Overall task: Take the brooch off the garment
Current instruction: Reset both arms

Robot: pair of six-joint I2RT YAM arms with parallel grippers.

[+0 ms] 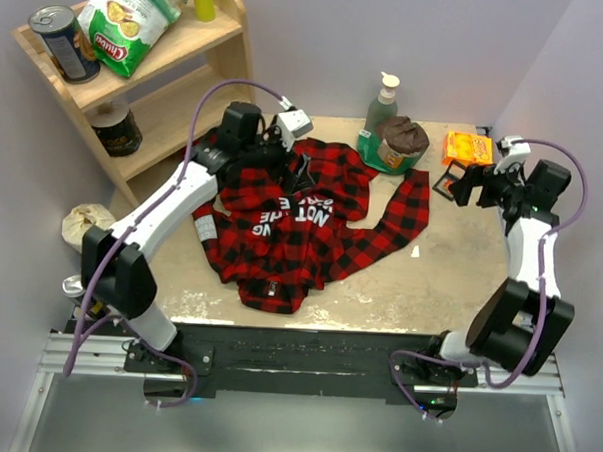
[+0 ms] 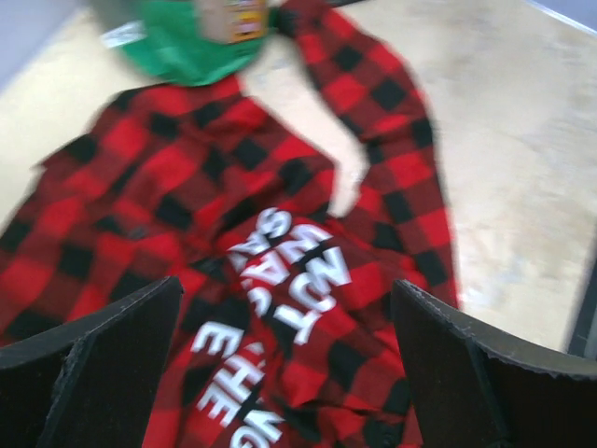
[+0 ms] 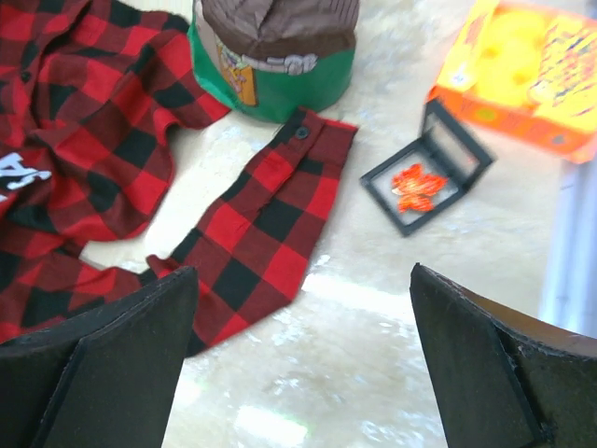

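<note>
The left arm [image 1: 167,205] and right arm [image 1: 529,246] have white shells, black joints and black bases. 1 lilac cable [image 1: 194,131] runs along each. The fingers [image 2: 103,364] are matte black wedges.

The shirt [image 1: 301,226] lies on the table [image 1: 459,283], left of centre, with one sleeve reaching right and far. A tub [image 1: 385,155] stands at that sleeve's cuff, and a bottle [image 1: 383,99] stands behind the tub. Right of the tub lies a case [image 1: 449,180], with a box [image 1: 467,148] just behind it. A shelf [image 1: 177,90] stands at the far left, with a bag [image 1: 125,23] and a can [image 1: 64,41] on top.
</note>
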